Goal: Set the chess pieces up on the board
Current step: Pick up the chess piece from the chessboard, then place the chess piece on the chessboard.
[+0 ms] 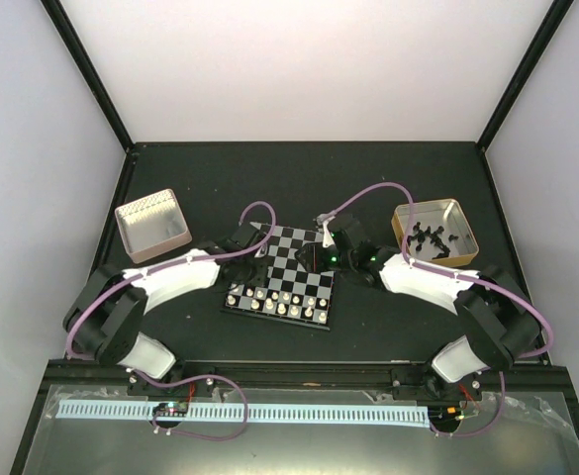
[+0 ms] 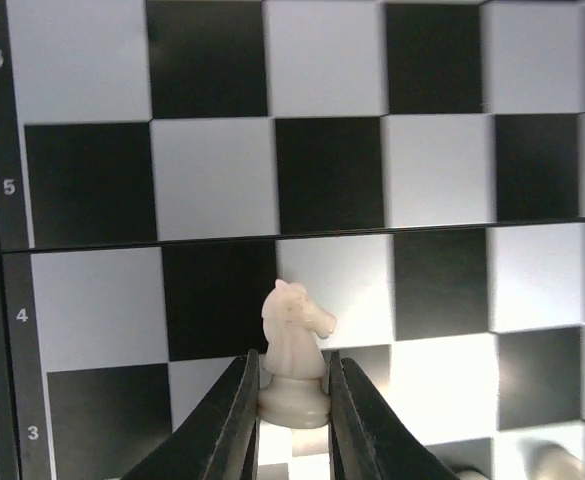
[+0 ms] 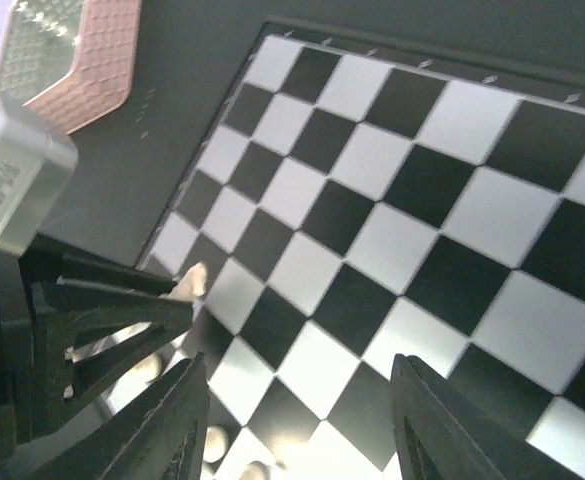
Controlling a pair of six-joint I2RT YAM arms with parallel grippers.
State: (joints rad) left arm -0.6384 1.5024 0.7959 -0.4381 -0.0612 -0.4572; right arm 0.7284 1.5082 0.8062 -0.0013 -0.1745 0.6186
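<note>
The board (image 1: 299, 247) lies mid-table, with cream-white chess pieces (image 1: 279, 302) in its two near rows. My left gripper (image 2: 292, 405) is shut on a white knight (image 2: 294, 345), gripping its base near the board's left edge, around rows 3 and 4. I cannot tell whether the knight touches the board (image 2: 332, 170). My right gripper (image 3: 302, 420) is open and empty, hovering over the board (image 3: 402, 210); it sees the knight (image 3: 190, 282) in the left fingers (image 3: 102, 300). In the top view the left gripper (image 1: 256, 265) and right gripper (image 1: 319, 257) are both over the board.
A pinkish tin (image 1: 152, 225) stands at the left, also in the right wrist view (image 3: 72, 50). A tan tin (image 1: 434, 231) holding black pieces stands at the right. A few white pieces (image 3: 217, 440) show below the right fingers.
</note>
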